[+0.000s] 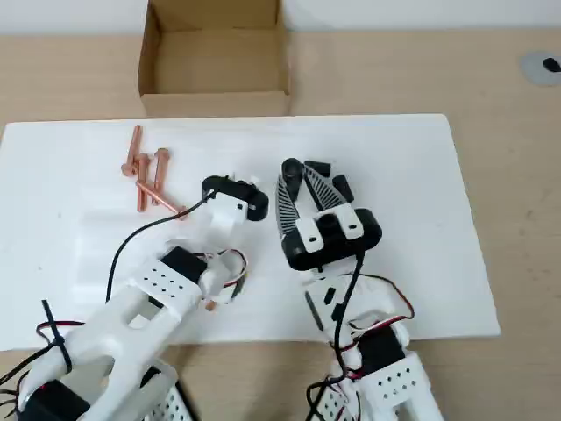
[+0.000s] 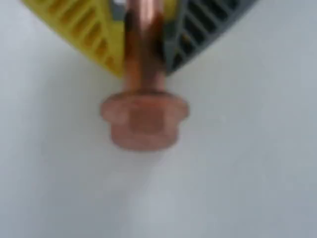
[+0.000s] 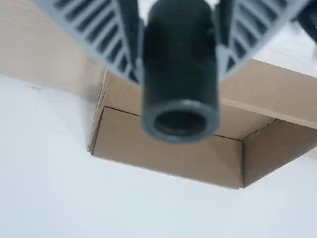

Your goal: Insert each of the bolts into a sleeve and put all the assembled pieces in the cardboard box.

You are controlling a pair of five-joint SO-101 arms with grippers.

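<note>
A: On the left of the white sheet (image 1: 421, 246), what is seen?
B: Loose bolts (image 1: 147, 175) are laid there; near them one bolt (image 2: 143, 119) is gripped by its shank in the left jaws.
A: And rightward?
B: A black sleeve (image 3: 181, 79) is clamped in the right jaws, faced toward the cardboard box (image 1: 215, 70).

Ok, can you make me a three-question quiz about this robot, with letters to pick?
1. Where is the cardboard box? A) on the white sheet B) beyond the sheet's far edge C) in an end effector
2. What colour is the bolt in the left end effector? A) copper B) green C) blue
3. The right end effector is: A) open B) shut on the sleeve C) shut on a bolt
1 B: it stands past the sheet. 2 A: the left wrist view shows copper. 3 B: it clamps the black sleeve.
</note>
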